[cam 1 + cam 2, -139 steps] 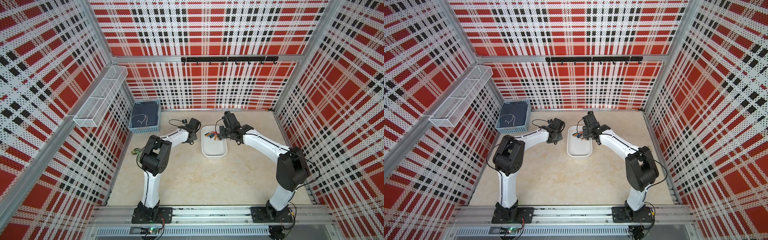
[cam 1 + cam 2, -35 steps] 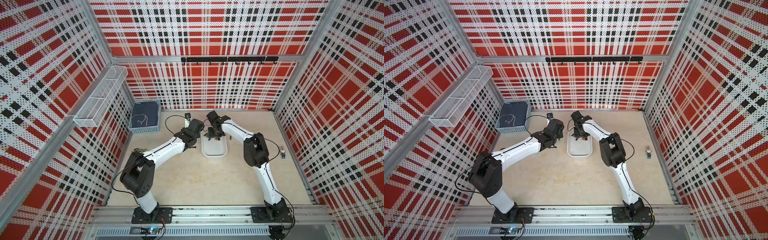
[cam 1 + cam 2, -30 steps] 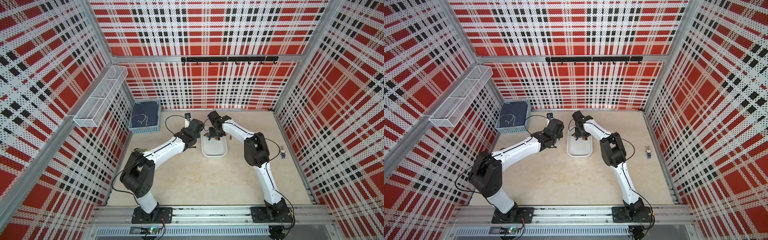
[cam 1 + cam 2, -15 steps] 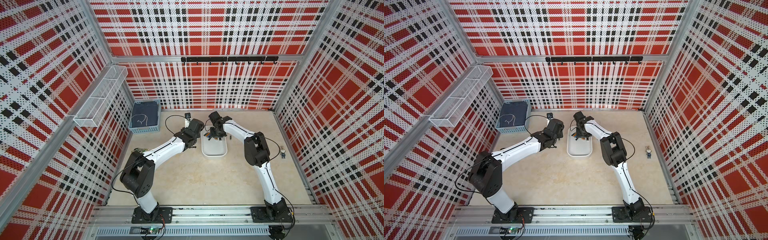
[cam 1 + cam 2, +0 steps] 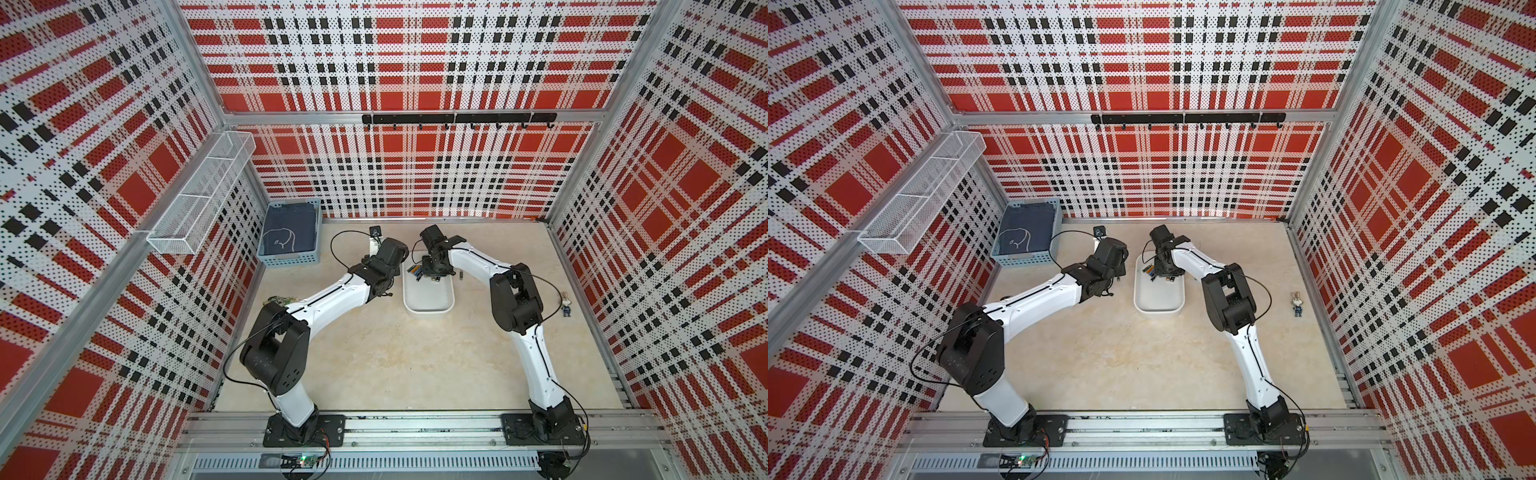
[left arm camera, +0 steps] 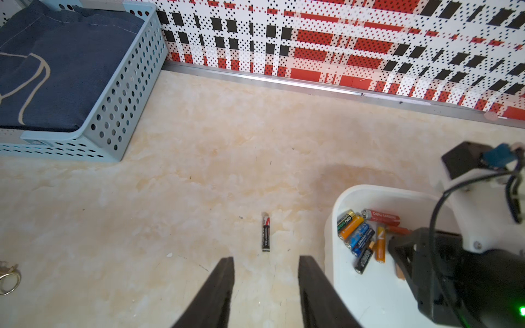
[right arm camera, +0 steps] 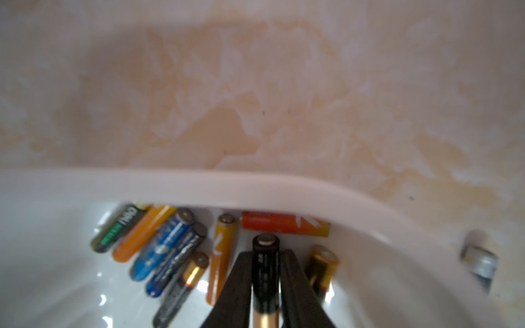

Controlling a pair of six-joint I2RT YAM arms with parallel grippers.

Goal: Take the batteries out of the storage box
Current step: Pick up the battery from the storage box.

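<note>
**Batteries [image 6: 359,235] heaped in the storage box [image 6: 369,298], one between the right gripper's fingers**

The right gripper reaches down inside the white storage box, close to its end wall. Its two dark fingers [image 7: 235,284] stand either side of a black-and-gold battery [image 7: 265,272], not yet closed on it. It runs lengthwise between them, its flat end poking out just past the tips. Whether this cell is lifted off the box floor cannot be told.

On the side of this gripper that faces the left arm, the other batteries lie packed side by side against the wall. They are a black-and-green one, an orange one, two blue ones and a black-and-gold one. Another orange cell lies right beside the fingers. A red-orange one lies crosswise just beyond the tips, under the rim. A gold-ended one sits close on the gripper's other side. Past the rim on that same side, a blurred stray battery [image 7: 480,262] lies on the table [image 6: 199,170], outside the box.

The left gripper [image 6: 266,259] is held well above the table just beside the box, its jaws apart with nothing between them. A black battery [image 6: 266,233] lies on the table below and ahead of its fingertips, in line with the gap and not touching them. The box wall stands lower down, off to one side. Well ahead, on the side away from the box, sits a light-blue perforated basket [image 6: 119,113] holding a folded navy cloth [image 6: 56,71].
</note>
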